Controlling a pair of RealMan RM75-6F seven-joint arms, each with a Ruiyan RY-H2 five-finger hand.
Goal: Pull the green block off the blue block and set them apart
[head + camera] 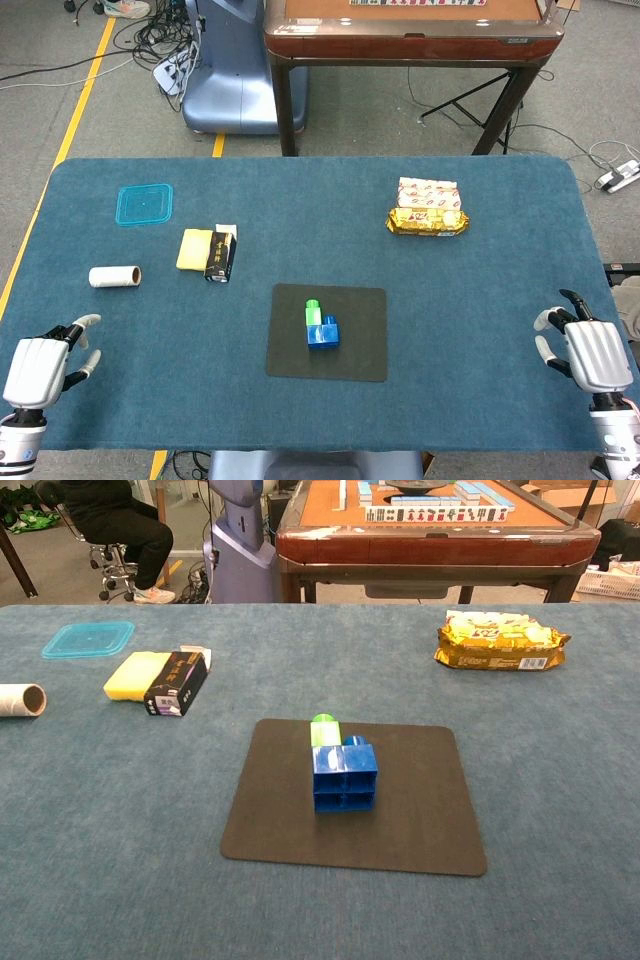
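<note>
My left hand (pixel 40 368) and right hand (pixel 592 352) hover at the near corners of the blue-clothed table (pixel 480 290), fingers spread, holding nothing; only the head view shows them. Between my hands, on the dark square mat (pixel 410 820), the small green plastic block (pixel 324 730) sits plugged against the blue plastic block (pixel 345 776), probably centred for either hand's reach.
</note>
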